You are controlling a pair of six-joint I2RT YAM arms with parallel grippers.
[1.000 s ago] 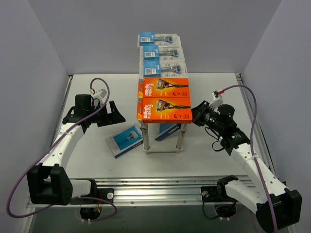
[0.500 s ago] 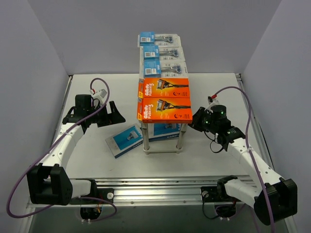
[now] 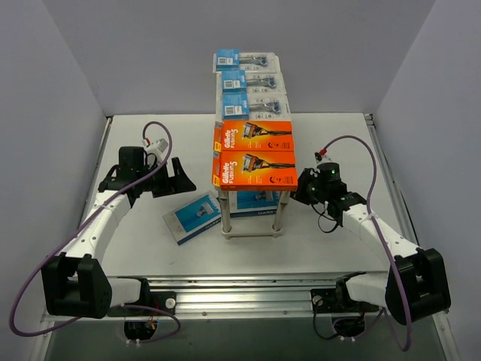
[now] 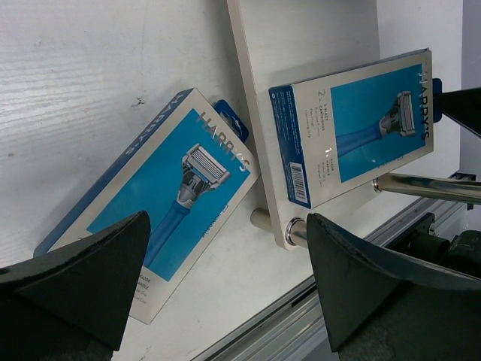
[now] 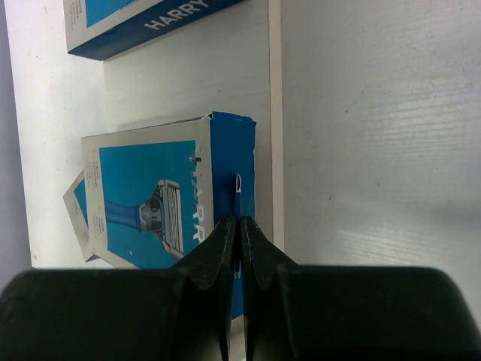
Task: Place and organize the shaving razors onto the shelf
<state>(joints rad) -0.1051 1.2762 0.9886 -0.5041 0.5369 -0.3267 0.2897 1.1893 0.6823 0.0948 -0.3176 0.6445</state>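
Shut right pincer has nudged the blue box inside the shelf edge; left pincer gapes empty over open counter

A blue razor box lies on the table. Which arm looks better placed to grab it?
Left. The left tool is open and aimed at the loose box left of the shelf. The right tool is shut, at a second box on the lower tier.
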